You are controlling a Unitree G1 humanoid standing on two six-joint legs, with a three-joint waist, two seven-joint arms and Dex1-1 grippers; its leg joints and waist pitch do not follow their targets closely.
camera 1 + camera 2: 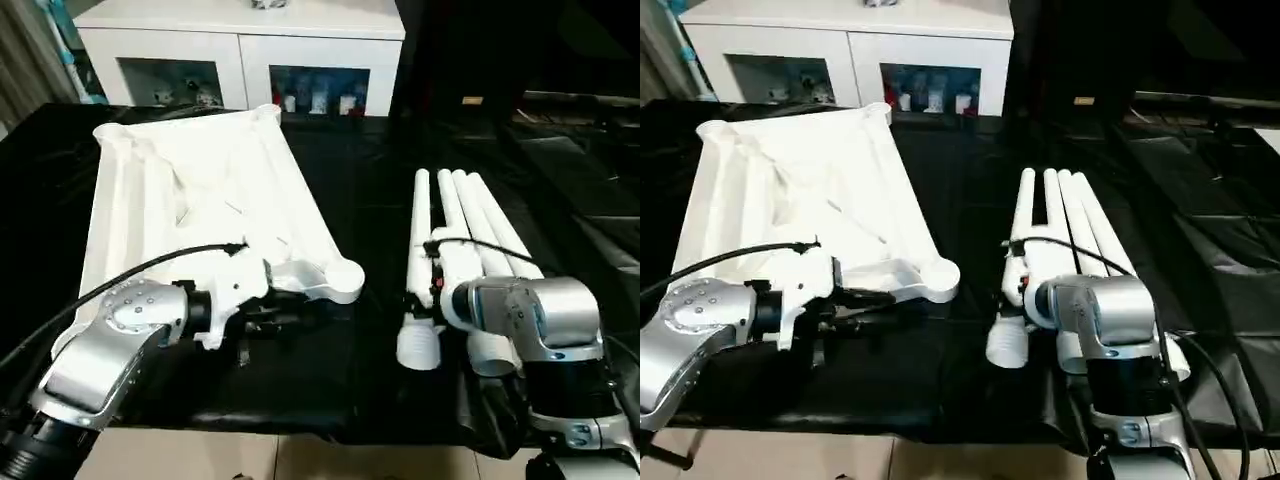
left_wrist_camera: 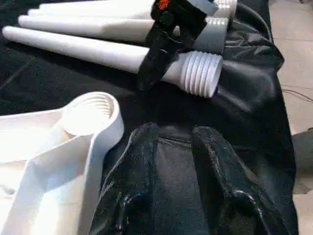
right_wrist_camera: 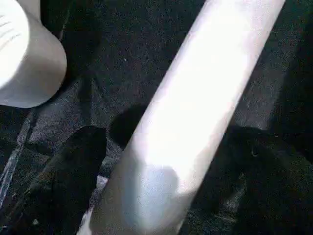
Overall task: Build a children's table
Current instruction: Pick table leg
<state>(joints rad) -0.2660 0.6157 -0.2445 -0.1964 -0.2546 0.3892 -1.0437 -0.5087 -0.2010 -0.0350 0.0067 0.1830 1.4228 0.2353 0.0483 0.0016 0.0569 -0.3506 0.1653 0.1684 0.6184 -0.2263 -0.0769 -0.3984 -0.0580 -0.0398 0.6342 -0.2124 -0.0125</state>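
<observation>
Seemingly to pick it up, the right gripper (image 3: 166,186) straddles a leg (image 3: 195,112) at centre-right, jaws spread wide, while the left gripper (image 2: 173,171), jaws slightly apart and empty, waits near the tabletop's (image 1: 200,190) socket (image 2: 93,115) at left.

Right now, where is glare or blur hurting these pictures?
Left eye view: glare bleaches the tabletop, hiding most of its ribs. Right wrist view: the leg between the right gripper's fingers is blurred and overexposed. Left wrist view: the leg threads stay sharp, the nearby fingers soft.
</observation>
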